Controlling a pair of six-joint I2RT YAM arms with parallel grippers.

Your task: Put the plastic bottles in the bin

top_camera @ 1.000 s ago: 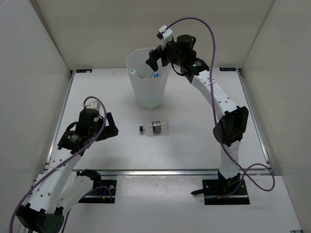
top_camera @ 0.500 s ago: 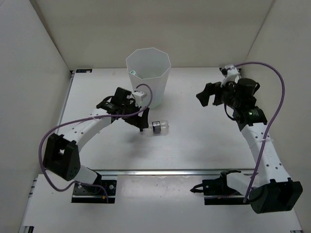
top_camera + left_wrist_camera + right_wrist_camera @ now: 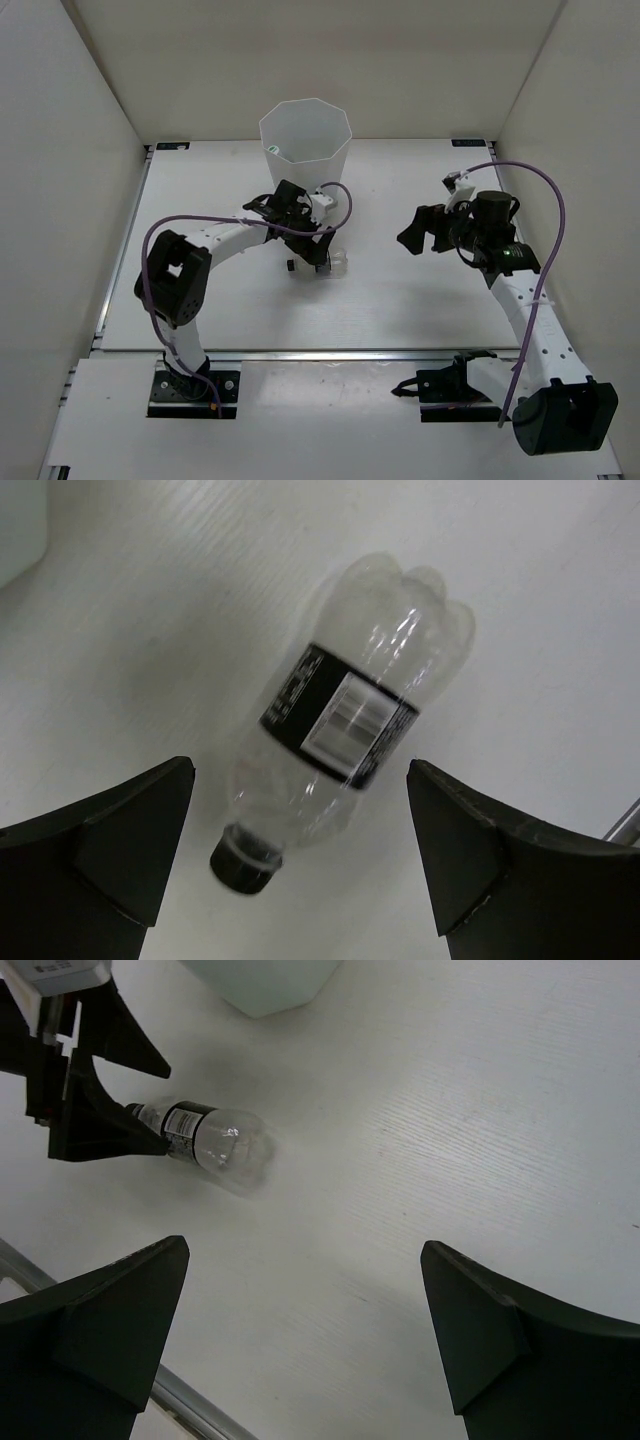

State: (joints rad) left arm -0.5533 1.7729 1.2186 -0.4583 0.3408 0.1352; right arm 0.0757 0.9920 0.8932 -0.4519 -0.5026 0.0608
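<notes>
The left pincer gapes wide over a clear plastic bottle with black label and cap, lying sideways between its fingers. The right pincer, wide and empty, hovers well apart. Beyond the left pincer stands the tall white faceted bin.

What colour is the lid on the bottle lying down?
The bottle has a black lid, clearest in the left wrist view.

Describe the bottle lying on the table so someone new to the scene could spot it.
Start at the tall white bin at the back of the table. Just in front of it, under the open left gripper, lies a small clear bottle on its side. Its black cap and black label mark it out.
</notes>
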